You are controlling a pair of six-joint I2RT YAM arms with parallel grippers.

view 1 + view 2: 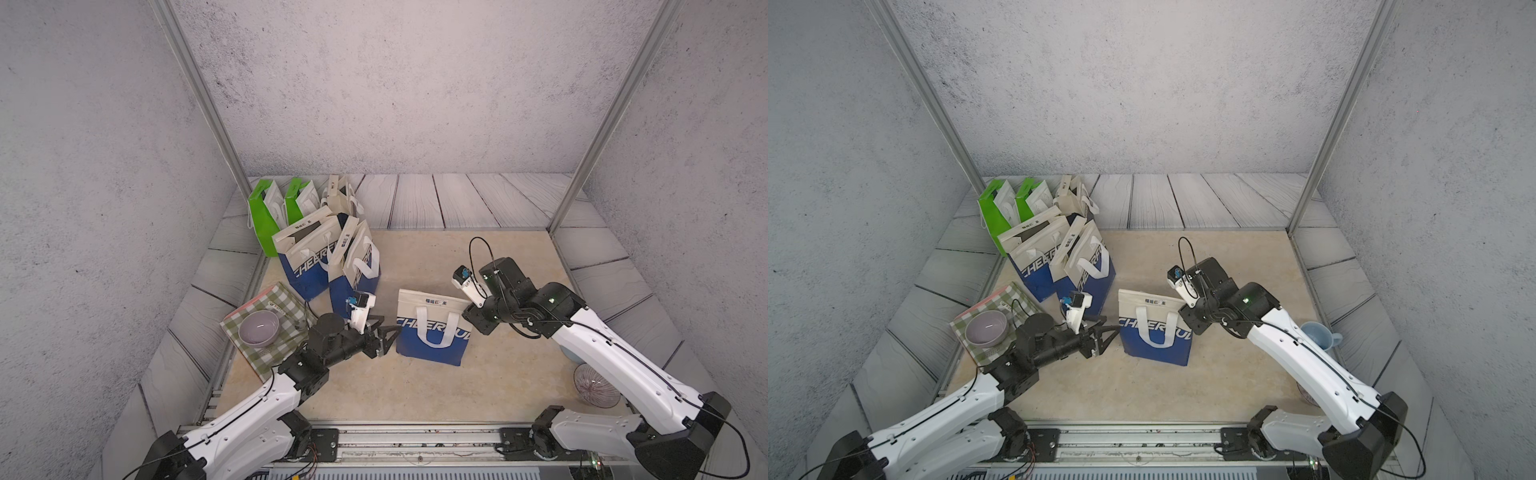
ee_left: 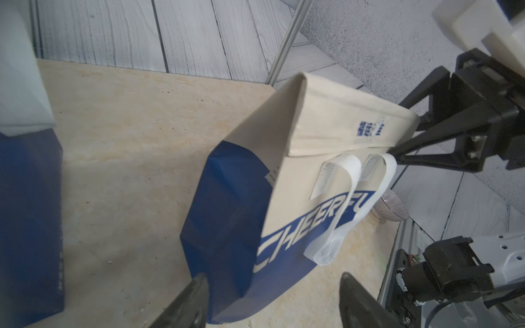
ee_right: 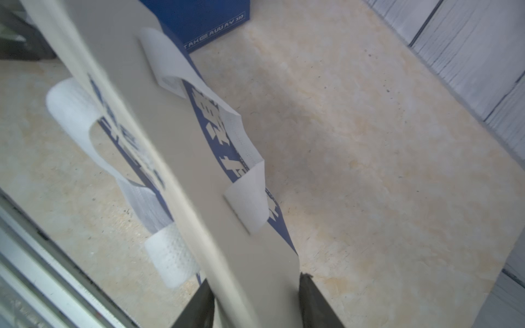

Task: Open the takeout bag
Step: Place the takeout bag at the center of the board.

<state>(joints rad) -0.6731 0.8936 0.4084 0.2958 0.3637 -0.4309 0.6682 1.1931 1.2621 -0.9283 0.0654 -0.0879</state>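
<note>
Now, at the centre of both top views, upright on the beige table point(image 1: 374, 395): the takeout bag point(image 1: 432, 332) point(image 1: 1154, 332), blue below, cream above, top flap folded shut, white handles hanging down the front. Just left of the bag, the left gripper point(image 1: 392, 323), jaws wide apart, holding nothing; in the left wrist view, the bag's blue lower corner between the fingers point(image 2: 196, 295). At the bag's upper right corner, the right gripper point(image 2: 406, 127), jaws parted around the folded top edge, no pinch visible; cannot tell about contact with the fabric. Upper left: more bags point(image 1: 316, 257). Lower left: purple bowl point(image 1: 258, 328) on checked cloth point(image 1: 286, 305).
</note>
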